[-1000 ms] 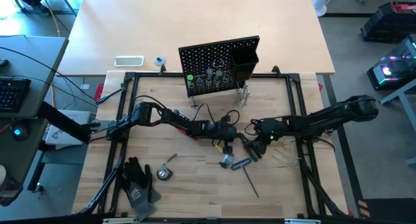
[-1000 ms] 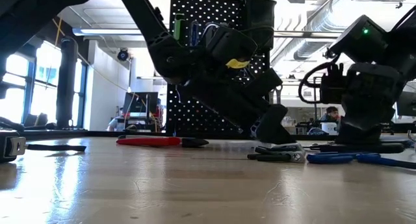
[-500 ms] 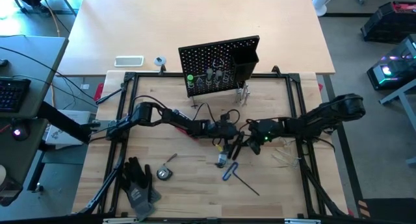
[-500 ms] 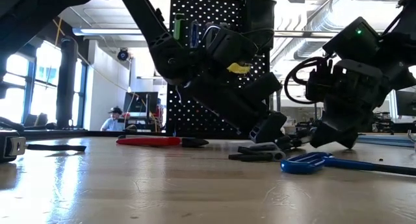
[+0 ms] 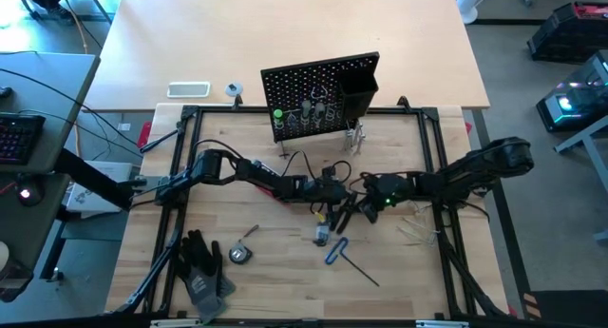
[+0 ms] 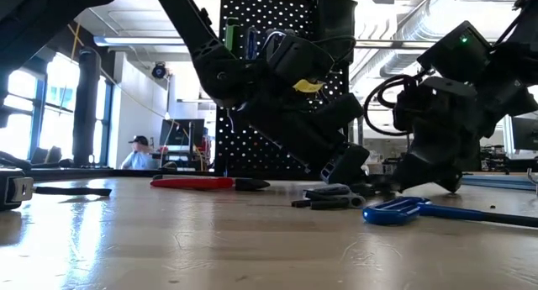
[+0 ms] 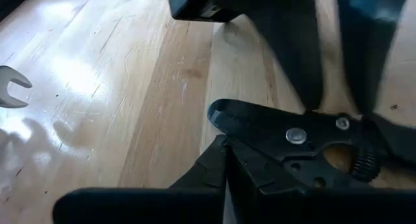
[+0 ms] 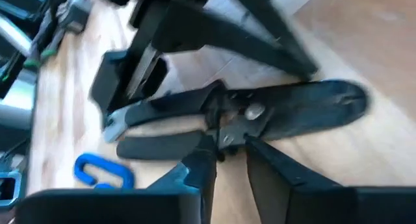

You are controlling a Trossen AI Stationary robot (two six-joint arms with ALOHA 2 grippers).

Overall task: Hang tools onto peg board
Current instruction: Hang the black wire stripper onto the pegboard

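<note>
The black pliers (image 5: 344, 217) lie flat on the table's middle, between my two grippers. My left gripper (image 7: 224, 146) is shut, with its tips at the pliers' head (image 7: 286, 130). My right gripper (image 8: 229, 152) comes from the right and is slightly open around the pliers' joint. A blue-handled hex key (image 5: 334, 250) lies just nearer, and a silver wrench (image 5: 323, 236) beside it. The peg board (image 5: 323, 95) stands at the far side with a green screwdriver (image 5: 277, 116) and other tools hanging on it. My left gripper's shut fingertips (image 7: 221, 156) lie against the edge of the pliers' head (image 7: 224, 123), slanting down from the table's left. The pliers stay flat on the table. My right gripper has the pliers' joint (image 8: 227, 136) between its two parted fingertips, slanting down from the right and lying across the tool. The handles (image 8: 156, 130) and the head (image 8: 325, 100) rest on the table.
Black work gloves (image 5: 204, 266) and a small tape measure (image 5: 239, 254) lie at the near left. A red-black flat tool (image 6: 202, 183) lies left of the arms. A white flat device (image 5: 188, 89) sits beyond the frame, far left. A person shows in the room behind.
My right gripper has gone toward the table's left, tipped further down and reached the pliers. The pliers have slid a little toward the left. The blue hex key has been swept toward the near left and turned about.
</note>
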